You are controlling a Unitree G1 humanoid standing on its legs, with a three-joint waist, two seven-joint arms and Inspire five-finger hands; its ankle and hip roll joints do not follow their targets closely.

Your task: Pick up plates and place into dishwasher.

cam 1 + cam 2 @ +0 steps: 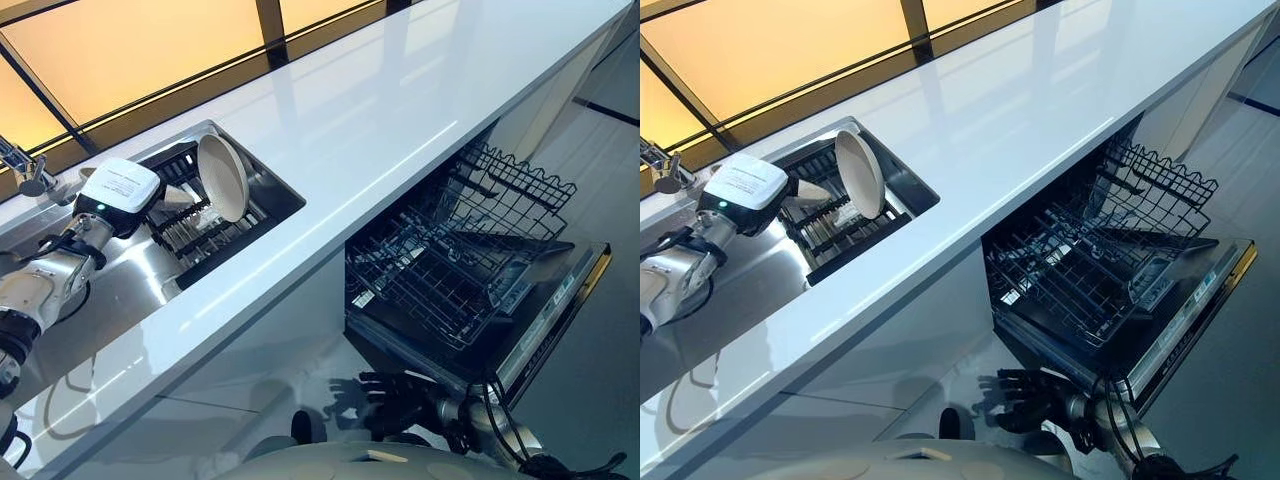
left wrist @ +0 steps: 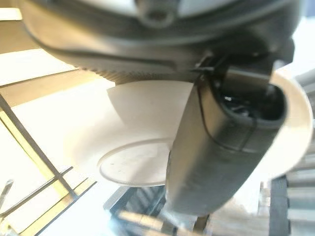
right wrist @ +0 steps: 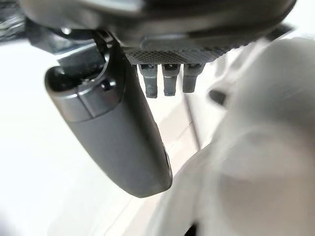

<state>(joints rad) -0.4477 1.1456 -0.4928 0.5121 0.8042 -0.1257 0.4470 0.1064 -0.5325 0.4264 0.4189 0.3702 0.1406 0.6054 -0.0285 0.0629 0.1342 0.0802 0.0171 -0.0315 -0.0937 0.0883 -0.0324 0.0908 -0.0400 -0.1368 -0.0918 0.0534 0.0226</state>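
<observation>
**Plate gripped at the sink rack, not yet on its way to the dishwasher**

Plate (image 1: 222, 176), cream-coloured and round, stands on edge in the dark dish rack (image 1: 205, 235) that sits inside the steel sink (image 1: 120, 290). Its face is close to upright with a slight tilt, the hollow side turned toward the left hand (image 2: 221, 147); being round, it has no long axis in its own plane, and its flat face runs roughly across the rack's bars. In the left wrist view the thumb lies across the plate's rim, which curves out past it, so I judge that hand closed on the plate, thumb on one face; the fingers on the other face are hidden. Whether the plate's lower edge rests in the rack or has just cleared it I cannot tell.

The step in hand looks like the pick-up. The next move calls for lifting the plate straight up out of the rack bars, carrying it over the white worktop (image 1: 400, 110), and lowering it edge-first into the lower basket (image 1: 440, 280) of the open dishwasher (image 1: 545, 320), which is pulled out below the worktop's front edge and well apart from the sink. A transfer to the other arm may be needed, since the basket lies on the robot's right.

The right hand (image 1: 1025, 395) hangs low near the dishwasher door, fingers loosely extended and holding nothing.
</observation>
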